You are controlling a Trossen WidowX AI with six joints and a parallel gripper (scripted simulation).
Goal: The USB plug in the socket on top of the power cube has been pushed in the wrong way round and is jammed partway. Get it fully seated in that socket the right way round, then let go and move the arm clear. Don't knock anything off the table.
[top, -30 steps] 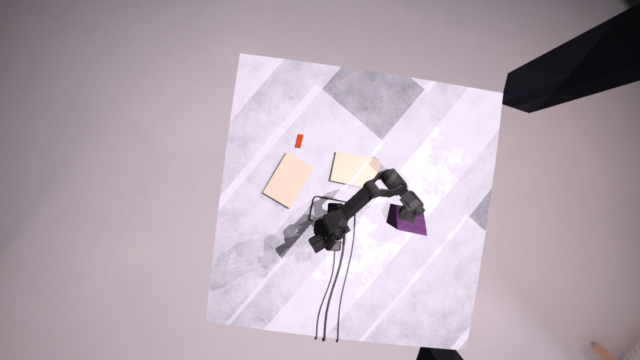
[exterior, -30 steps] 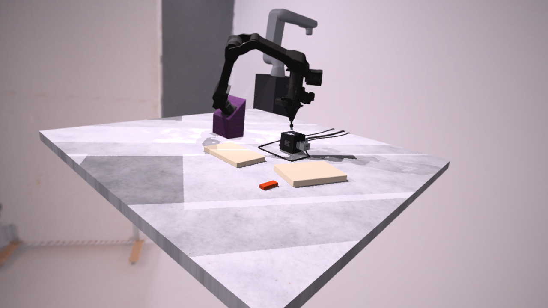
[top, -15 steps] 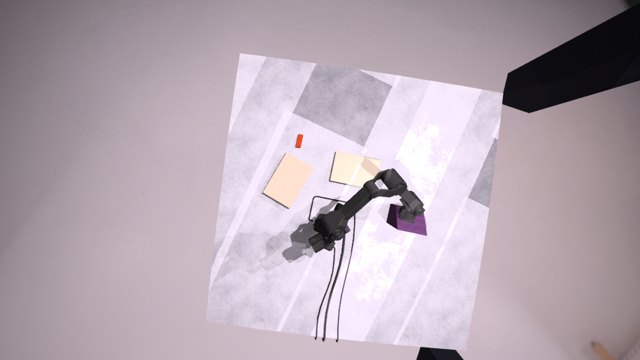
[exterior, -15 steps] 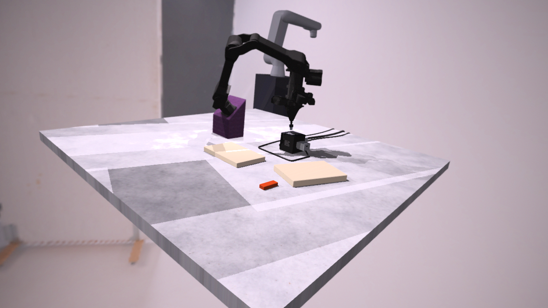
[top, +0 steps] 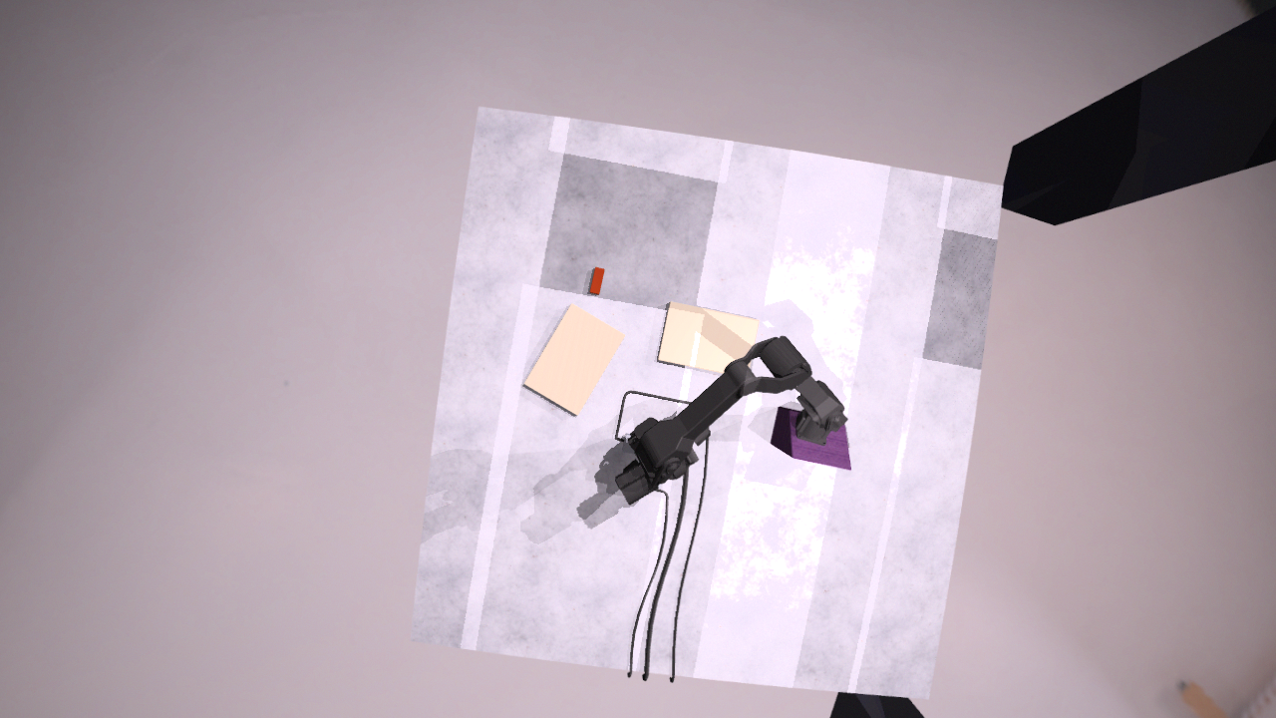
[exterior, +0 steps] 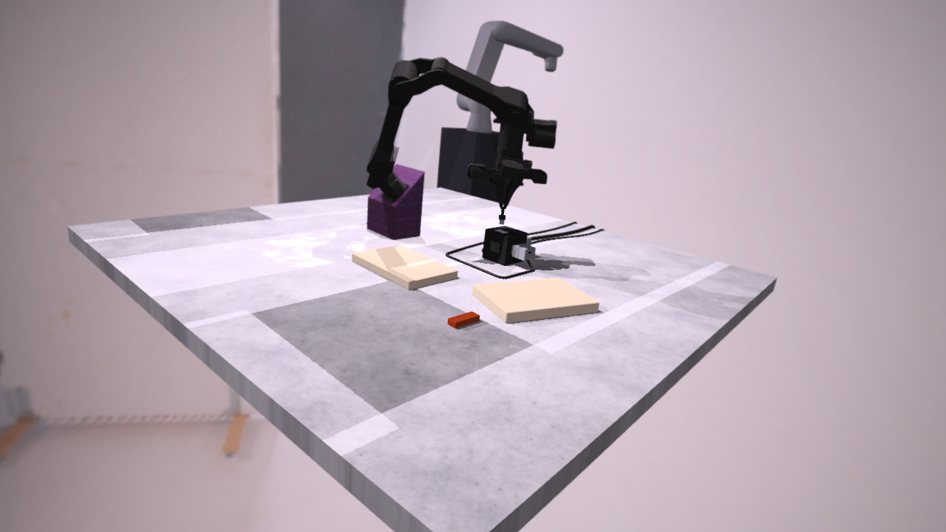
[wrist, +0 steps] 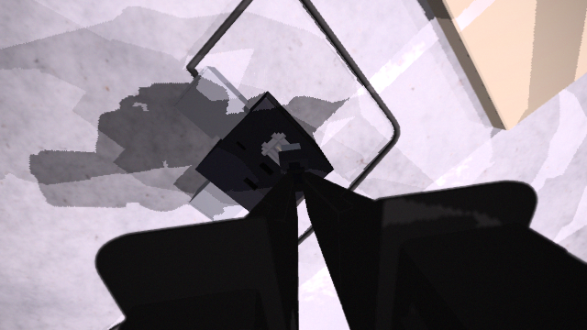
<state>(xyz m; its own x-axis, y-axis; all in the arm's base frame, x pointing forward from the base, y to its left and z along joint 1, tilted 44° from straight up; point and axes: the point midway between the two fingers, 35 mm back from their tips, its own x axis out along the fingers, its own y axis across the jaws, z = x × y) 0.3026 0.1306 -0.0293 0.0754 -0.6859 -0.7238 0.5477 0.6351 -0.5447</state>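
Note:
The black power cube (exterior: 502, 246) (wrist: 229, 164) stands on the table (exterior: 397, 370), with several slots in its top face. My gripper (exterior: 502, 208) (wrist: 297, 181) points straight down over the cube and is shut on the small USB plug (exterior: 502, 215) (wrist: 277, 147). The plug's silver end hangs a little above the cube's top, close to one corner, and is not in a socket. In the overhead view the arm hides the cube and the plug.
Another grey plug (exterior: 525, 253) sticks out of the cube's side. Black cables (top: 664, 571) (exterior: 562, 230) run off to the table edge and one loops around the cube (wrist: 367, 92). Two beige slabs (exterior: 534, 298) (exterior: 403, 264), a small red block (exterior: 463, 319) and the arm's purple base (exterior: 397, 208) lie nearby.

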